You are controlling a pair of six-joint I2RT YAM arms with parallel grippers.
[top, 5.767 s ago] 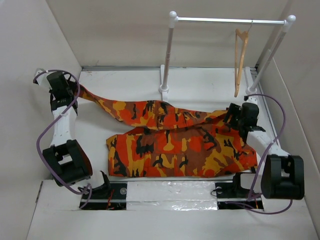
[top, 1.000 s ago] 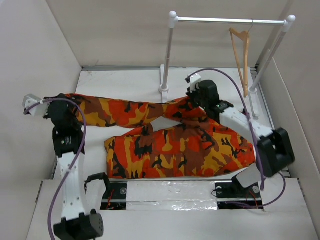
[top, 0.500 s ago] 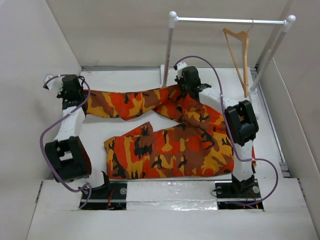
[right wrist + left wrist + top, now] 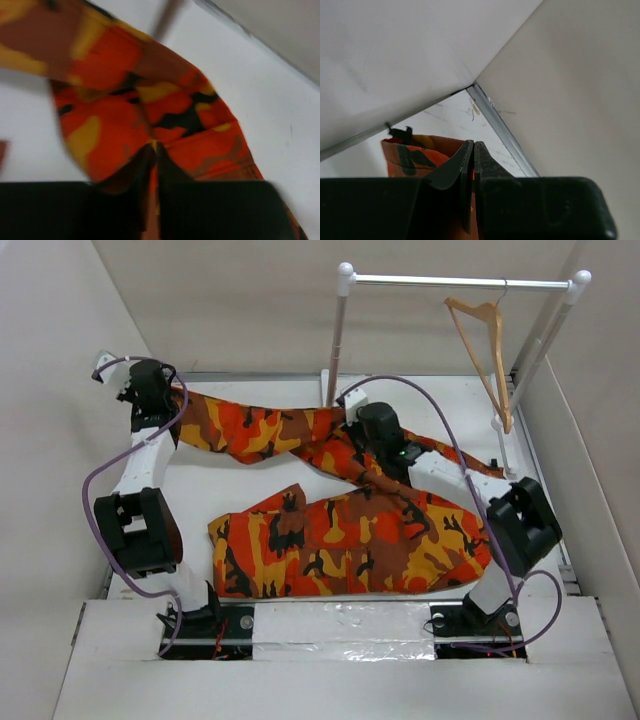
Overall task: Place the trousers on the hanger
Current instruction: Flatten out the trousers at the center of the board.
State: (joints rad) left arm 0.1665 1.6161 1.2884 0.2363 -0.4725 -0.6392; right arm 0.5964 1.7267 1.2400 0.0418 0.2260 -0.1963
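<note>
The orange-red camouflage trousers (image 4: 350,540) lie on the white table, one leg flat at the front and the other leg (image 4: 260,425) stretched across the back. My left gripper (image 4: 166,396) is shut on that leg's cuff at the far left corner; in the left wrist view orange cloth (image 4: 415,155) sits between the closed fingers of the left gripper (image 4: 473,145). My right gripper (image 4: 364,426) is shut on the same leg near the rack post; the right wrist view shows the right gripper (image 4: 154,148) pinching the cloth (image 4: 115,100). The tan wooden hanger (image 4: 487,345) hangs from the rail at the back right.
A white tube rack (image 4: 338,350) with ball-capped posts stands at the back right, and its rail (image 4: 450,281) runs overhead. White walls enclose the table (image 4: 250,485) on the left, back and right. The right arm's elbow (image 4: 520,525) hangs over the trousers' waist end.
The left gripper has carried the cuff a little farther back. The right gripper has slid slightly nearer with the leg, its elbow swinging right. The hanger has swung on the rail.
</note>
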